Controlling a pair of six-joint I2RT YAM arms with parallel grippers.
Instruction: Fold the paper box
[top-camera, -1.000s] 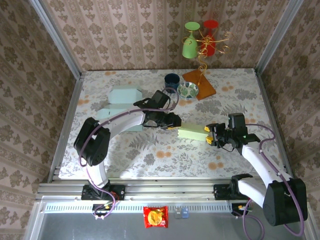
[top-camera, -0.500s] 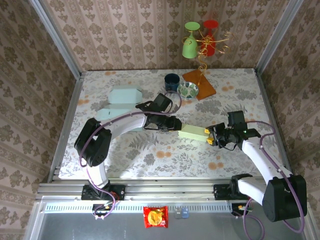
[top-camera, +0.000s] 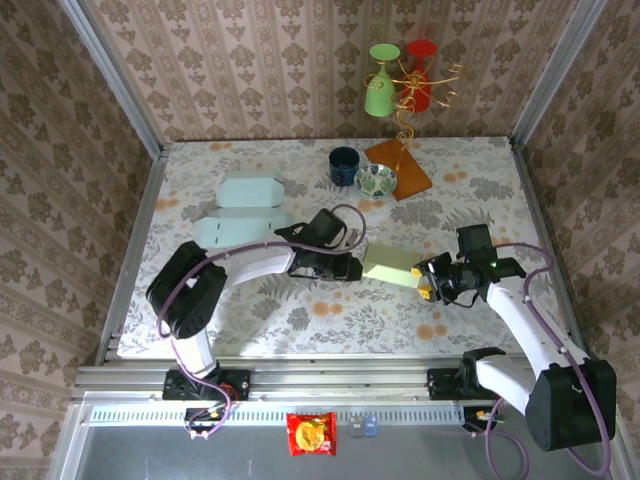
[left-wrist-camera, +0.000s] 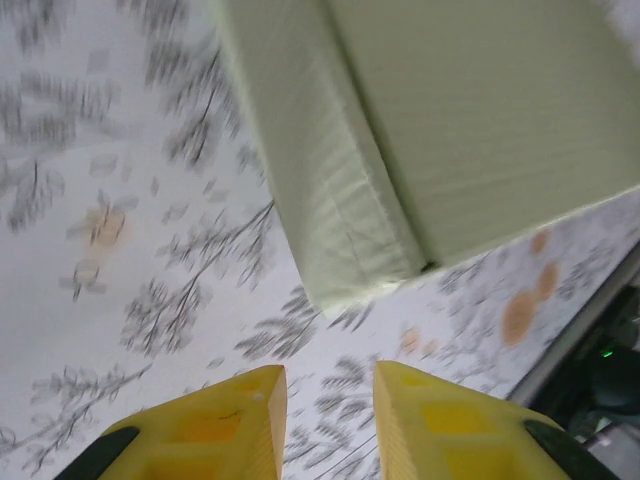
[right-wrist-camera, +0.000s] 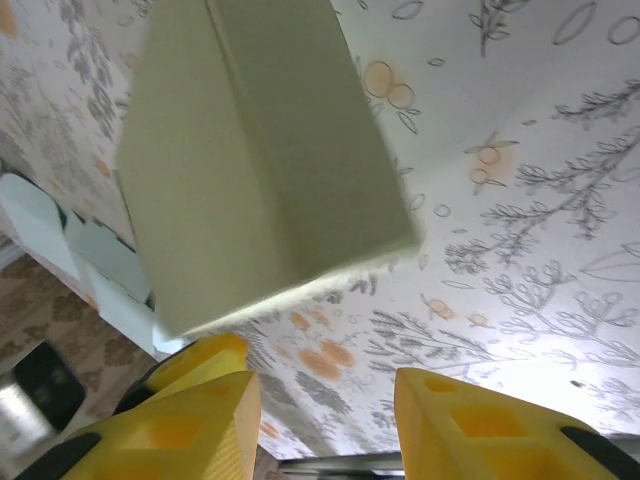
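The paper box (top-camera: 392, 263) is pale green, closed up, and lies on the floral table between my two arms. My left gripper (top-camera: 347, 268) sits at the box's left end. In the left wrist view its yellow fingers stand apart over bare table, and the box (left-wrist-camera: 480, 130) lies just ahead of the left gripper (left-wrist-camera: 330, 425). My right gripper (top-camera: 428, 281) is at the box's right end. In the right wrist view the box (right-wrist-camera: 250, 150) lies beyond the fingertips, and the right gripper (right-wrist-camera: 325, 425) is open with nothing between its fingers.
Two flat light blue boxes (top-camera: 250, 192) (top-camera: 235, 232) lie at the back left. A dark cup (top-camera: 344, 163), a patterned bowl (top-camera: 376, 180) and a wooden board (top-camera: 405, 170) with a wire stand holding glasses (top-camera: 380, 90) stand at the back.
My left gripper has come toward the near side and now sits level with the box's left end, its jaws a little narrower. The right gripper has barely shifted.
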